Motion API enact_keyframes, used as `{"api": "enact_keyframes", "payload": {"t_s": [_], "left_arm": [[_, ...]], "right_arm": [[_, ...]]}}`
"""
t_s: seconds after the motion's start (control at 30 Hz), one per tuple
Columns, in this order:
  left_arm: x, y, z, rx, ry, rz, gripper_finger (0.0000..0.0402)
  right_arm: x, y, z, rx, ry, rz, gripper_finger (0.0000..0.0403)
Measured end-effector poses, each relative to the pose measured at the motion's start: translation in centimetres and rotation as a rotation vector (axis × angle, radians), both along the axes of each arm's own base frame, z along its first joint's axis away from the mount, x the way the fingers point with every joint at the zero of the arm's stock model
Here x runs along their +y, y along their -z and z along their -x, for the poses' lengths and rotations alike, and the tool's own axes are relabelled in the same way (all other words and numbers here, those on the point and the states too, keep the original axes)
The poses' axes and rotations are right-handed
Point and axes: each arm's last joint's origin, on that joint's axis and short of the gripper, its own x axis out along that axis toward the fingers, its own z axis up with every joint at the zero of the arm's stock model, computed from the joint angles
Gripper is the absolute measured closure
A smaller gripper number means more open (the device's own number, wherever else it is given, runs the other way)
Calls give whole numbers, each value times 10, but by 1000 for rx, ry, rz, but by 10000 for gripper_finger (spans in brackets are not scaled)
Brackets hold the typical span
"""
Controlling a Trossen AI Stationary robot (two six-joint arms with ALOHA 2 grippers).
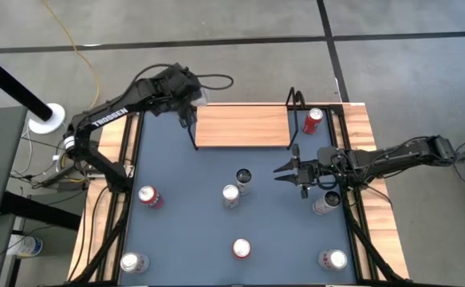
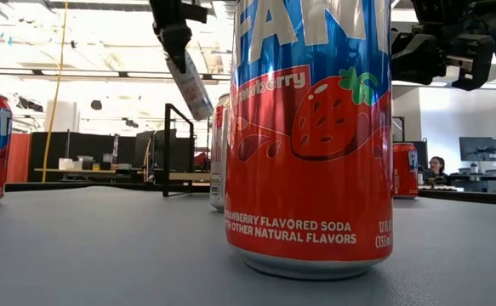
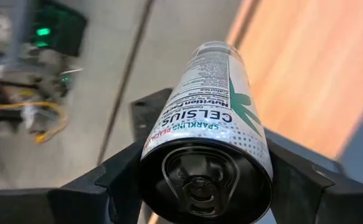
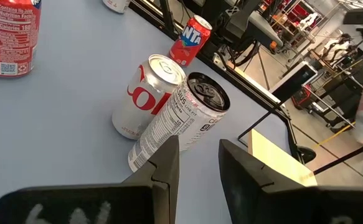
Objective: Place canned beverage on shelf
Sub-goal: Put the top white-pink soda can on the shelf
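left gripper (image 3: 206, 186) gripping celsius can (image 3: 215, 118), label only in wrist view

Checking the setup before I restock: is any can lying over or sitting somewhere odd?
One red soda can stands upright on the dark mat beside the light-wood shelf. The left gripper holds a tilted white Celsius can in the air.
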Motion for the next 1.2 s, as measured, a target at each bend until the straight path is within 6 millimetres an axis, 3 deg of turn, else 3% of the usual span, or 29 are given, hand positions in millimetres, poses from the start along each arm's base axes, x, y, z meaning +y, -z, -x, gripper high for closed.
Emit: {"api": "enact_keyframes", "payload": {"t_s": [0.4,0.6,0.77,0.93,1.2], "left_arm": [[22,52,-51,156,100,117,152],[35,64,-82,228,116,250,152],[39,69,-92,360,16,418,152],[44,70,-106,282,90,434,152],[46,75,-100,278,63,549,152]], "right_arm": [[0,0,0,-2,-1,0,292],[0,0,0,-1,-2,1,292],[0,0,0,0,-2,1,292],[0,0,0,0,-1,0,292],[0,0,0,0,-1,0,292]]}}
